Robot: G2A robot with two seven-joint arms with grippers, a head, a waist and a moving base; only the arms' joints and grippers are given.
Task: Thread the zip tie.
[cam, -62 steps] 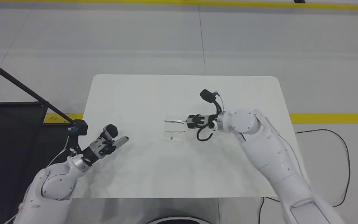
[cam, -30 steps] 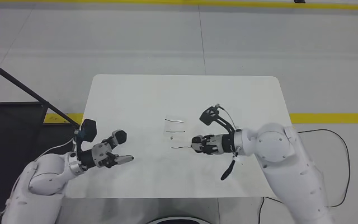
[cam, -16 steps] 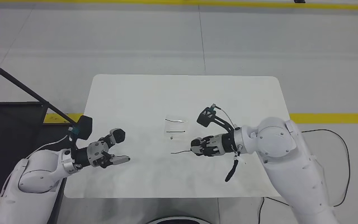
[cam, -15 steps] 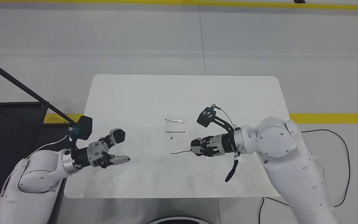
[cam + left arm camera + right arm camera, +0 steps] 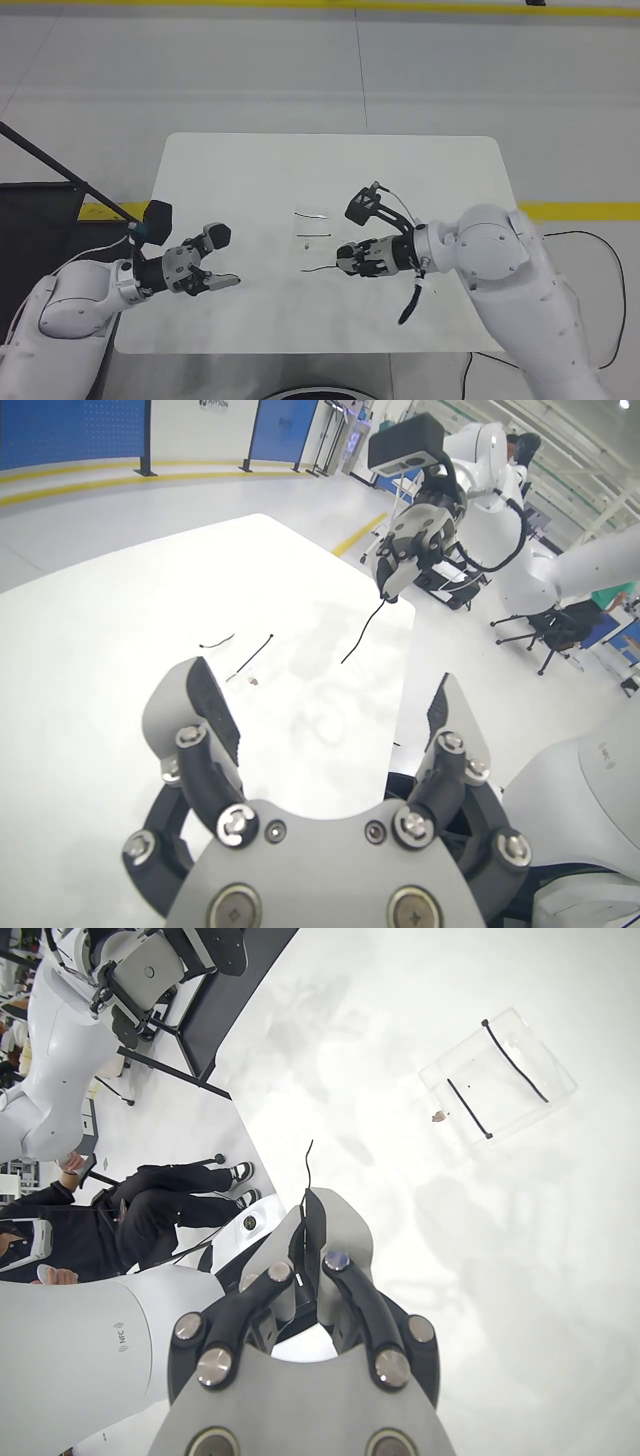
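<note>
My right gripper [image 5: 343,263] is shut on a thin black zip tie [image 5: 320,269], held above the table's middle; the tie's free end sticks out toward the left arm. In the right wrist view the zip tie [image 5: 309,1163] pokes out from between the closed fingertips of the gripper [image 5: 305,1200]. The left wrist view shows the zip tie [image 5: 361,632] hanging from the right gripper [image 5: 387,592]. My left gripper [image 5: 222,280] stands open and empty near the table's front left, its fingers [image 5: 210,705] spread wide.
Two more black zip ties [image 5: 515,1060] [image 5: 469,1109] lie on a clear sheet [image 5: 560,1078] at the table's centre, seen from the top as zip ties [image 5: 314,214] [image 5: 317,235]. A small brown scrap [image 5: 439,1116] lies beside the sheet. White table [image 5: 440,180] has free room all round.
The right gripper lifted a zip tie off the sheet and drew it toward the table's front. The left arm shifted slightly rightward, its gripper staying open.
</note>
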